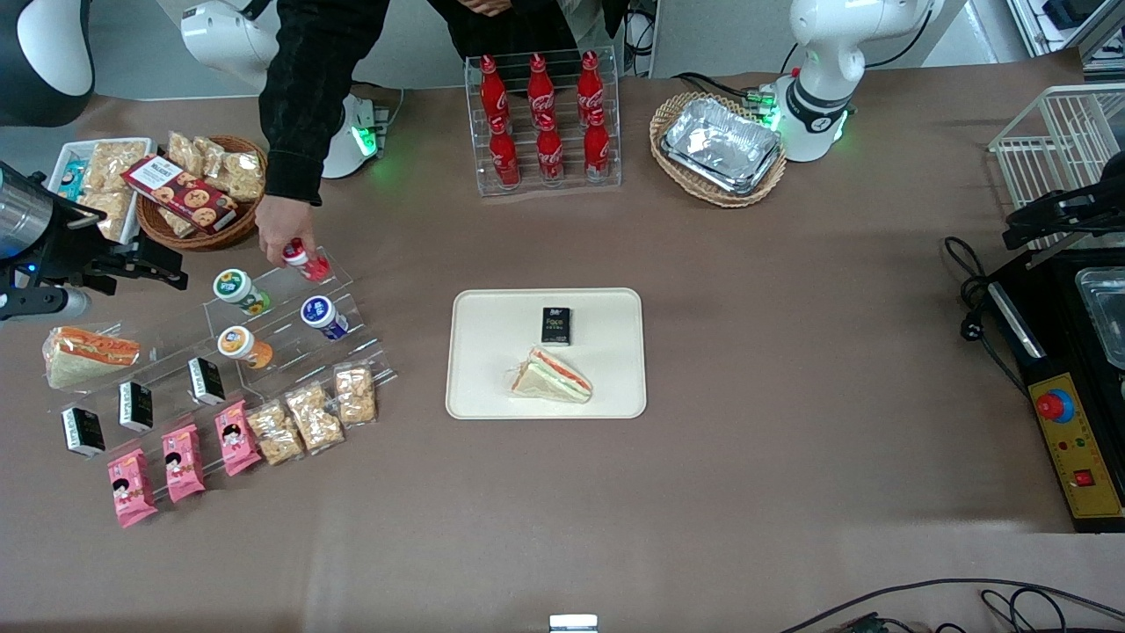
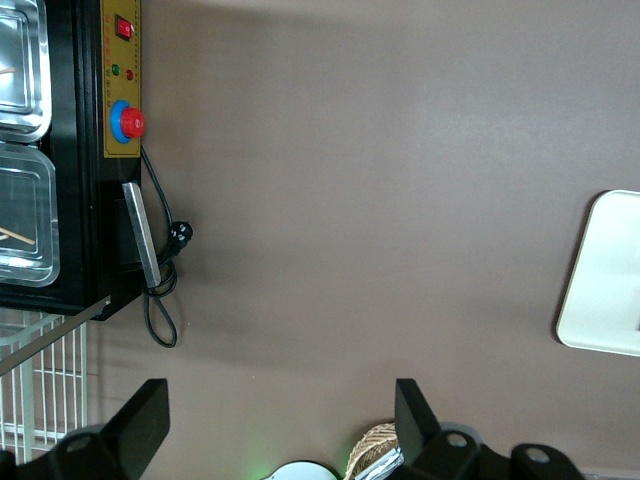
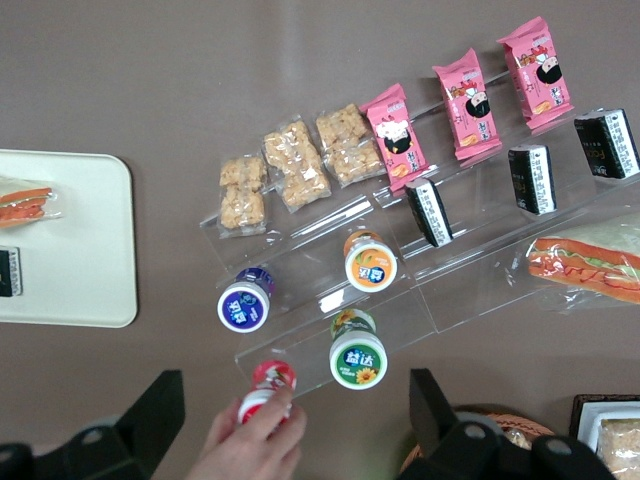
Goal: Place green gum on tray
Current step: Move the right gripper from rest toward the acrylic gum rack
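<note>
The green gum (image 1: 237, 290) lies on the top step of a clear acrylic stand (image 1: 290, 338); its green-and-white lid also shows in the right wrist view (image 3: 358, 356). The cream-white tray (image 1: 492, 387) lies at the table's middle and holds a black packet (image 1: 555, 325) and a wrapped sandwich (image 1: 552, 376); its edge shows in the right wrist view (image 3: 70, 250) and the left wrist view (image 2: 610, 280). My gripper (image 1: 154, 264) hangs open and empty above the table beside the stand, at the working arm's end, with the gum below it (image 3: 290, 420).
A person's hand (image 1: 279, 230) holds a red-lidded bottle (image 3: 266, 388) at the stand's top step beside the gum. Orange-lidded (image 1: 239, 343) and blue-lidded (image 1: 321, 315) bottles lie one step lower. Snack packets, black boxes and a sandwich (image 1: 88, 352) fill the stand. Cola bottles (image 1: 540, 114) and a foil-tray basket (image 1: 721, 145) stand farther back.
</note>
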Tool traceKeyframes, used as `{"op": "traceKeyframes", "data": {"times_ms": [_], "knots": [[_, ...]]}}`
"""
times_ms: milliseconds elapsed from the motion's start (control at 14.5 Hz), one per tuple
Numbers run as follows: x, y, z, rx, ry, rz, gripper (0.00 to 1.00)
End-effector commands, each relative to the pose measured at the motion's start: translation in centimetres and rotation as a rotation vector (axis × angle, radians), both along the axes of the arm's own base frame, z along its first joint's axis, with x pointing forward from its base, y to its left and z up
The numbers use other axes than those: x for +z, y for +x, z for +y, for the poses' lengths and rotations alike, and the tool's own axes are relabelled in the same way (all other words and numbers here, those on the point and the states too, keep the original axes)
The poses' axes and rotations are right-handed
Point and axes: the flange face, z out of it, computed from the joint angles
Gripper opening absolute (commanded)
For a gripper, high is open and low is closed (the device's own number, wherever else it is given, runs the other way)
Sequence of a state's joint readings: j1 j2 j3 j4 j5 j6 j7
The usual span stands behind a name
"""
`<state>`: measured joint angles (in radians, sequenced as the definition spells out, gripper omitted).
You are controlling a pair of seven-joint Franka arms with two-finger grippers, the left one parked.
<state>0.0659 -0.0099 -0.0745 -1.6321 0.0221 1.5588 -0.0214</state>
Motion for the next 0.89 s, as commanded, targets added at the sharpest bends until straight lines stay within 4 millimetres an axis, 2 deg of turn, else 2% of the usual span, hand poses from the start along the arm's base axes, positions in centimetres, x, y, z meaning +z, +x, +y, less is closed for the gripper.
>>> {"op": "traceKeyframes", "data": {"times_ms": [0, 619, 825], "knots": [[0.6, 0.0, -0.1, 0.009, 0.006, -0.004, 1.00], [0.9, -0.2, 0.3, 0.015, 0.008, -0.005, 1.00], [1.2, -0.3, -1.0, 0.019, 0.011, -0.009, 1.00]]}}
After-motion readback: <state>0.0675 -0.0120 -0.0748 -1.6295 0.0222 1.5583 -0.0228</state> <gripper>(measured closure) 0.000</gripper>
